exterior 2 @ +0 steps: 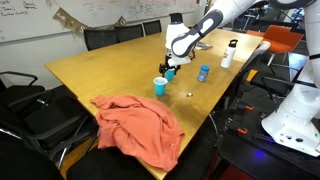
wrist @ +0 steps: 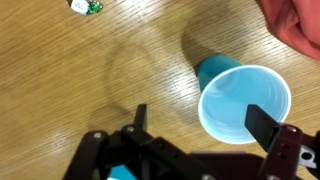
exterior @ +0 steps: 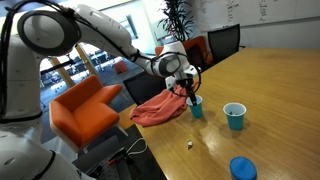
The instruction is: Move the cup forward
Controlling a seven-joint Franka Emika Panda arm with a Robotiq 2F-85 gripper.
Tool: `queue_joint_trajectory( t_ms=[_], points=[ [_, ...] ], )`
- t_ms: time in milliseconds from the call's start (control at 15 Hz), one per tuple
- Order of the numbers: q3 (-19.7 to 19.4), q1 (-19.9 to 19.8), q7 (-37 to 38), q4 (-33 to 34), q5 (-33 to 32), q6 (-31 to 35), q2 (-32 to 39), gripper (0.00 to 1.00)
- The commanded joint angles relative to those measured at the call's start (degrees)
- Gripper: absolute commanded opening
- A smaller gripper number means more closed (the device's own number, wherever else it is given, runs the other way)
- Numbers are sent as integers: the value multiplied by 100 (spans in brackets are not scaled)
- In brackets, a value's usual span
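Jaws: spread wide, gripping nothing. In the wrist view the gripper (wrist: 198,112) has one jaw over the open mouth of the blue cup (wrist: 235,92) and the other over bare bench (wrist: 60,80) to the cup's left. Whether the first jaw is inside the rim or only above it cannot be told.

In both exterior views the gripper (exterior: 189,92) (exterior 2: 168,72) hangs directly over the cup (exterior: 196,108) (exterior 2: 160,87), which stands upright. Its inside is light blue.

A crumpled red cloth (exterior: 158,110) (exterior 2: 140,125) (wrist: 300,25) lies just beside the cup and runs to the bench edge.

A small white and green item (wrist: 85,6) (exterior: 190,146) (exterior 2: 190,95) lies near the cup, apart from it. Its kind cannot be told.

A second cup (exterior: 235,116) (exterior 2: 204,73) of like size stands upright, well apart from the first. In an exterior view a blue canister stands at the near edge.

An orange chair (exterior: 85,110) stands left of the bench.
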Motion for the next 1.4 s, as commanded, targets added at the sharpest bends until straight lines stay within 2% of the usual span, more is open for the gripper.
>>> queue_joint_trajectory(
  t_ms=[0,200,267,400,1000,1333],
  points=[
    [-217,246,331,278,-24,121,376,100],
    [-238,303,444,404,34,88,573,98],
    [-255,327,478,437,20,84,625,74],
    [-287,352,553,489,21,102,708,72],
    [-331,373,593,541,69,132,788,2],
    [-347,370,704,557,68,184,750,1]
  ],
)
